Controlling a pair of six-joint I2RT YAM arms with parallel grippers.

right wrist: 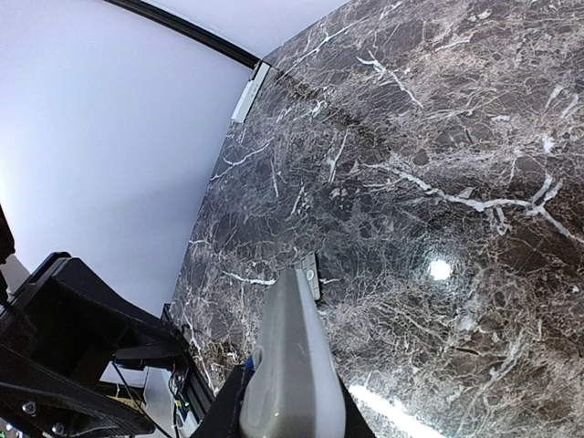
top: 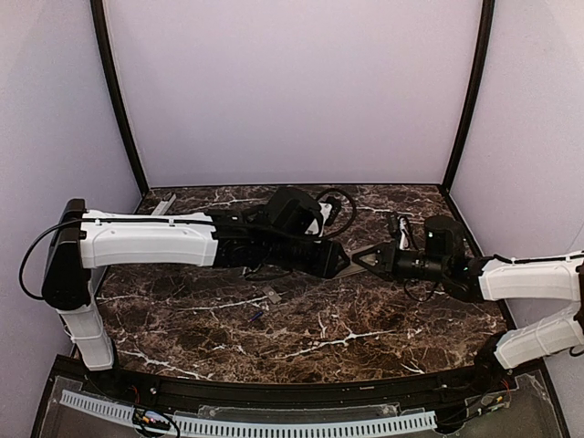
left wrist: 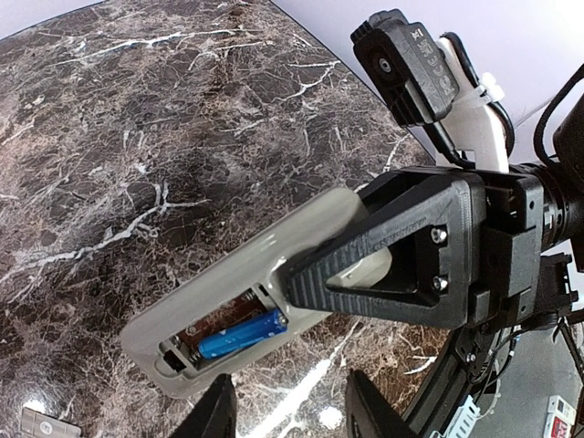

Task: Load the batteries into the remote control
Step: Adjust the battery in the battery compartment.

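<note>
The remote control (left wrist: 228,283) is held up off the table, back side showing, with its battery bay open. One blue battery (left wrist: 242,333) lies in the bay; the slot beside it is empty. My right gripper (top: 365,258) is shut on the remote's far end, its black finger (left wrist: 401,246) across the body. In the right wrist view the remote (right wrist: 292,365) shows edge-on between the jaws. My left gripper (left wrist: 297,415) is open and empty, just below the bay. Another blue battery (top: 255,316) lies on the table.
A small grey battery cover (top: 272,294) lies on the marble, also in the right wrist view (right wrist: 312,274). A narrow pale grey bar (top: 164,205) lies at the back left by the wall. Both arms meet over the table's middle.
</note>
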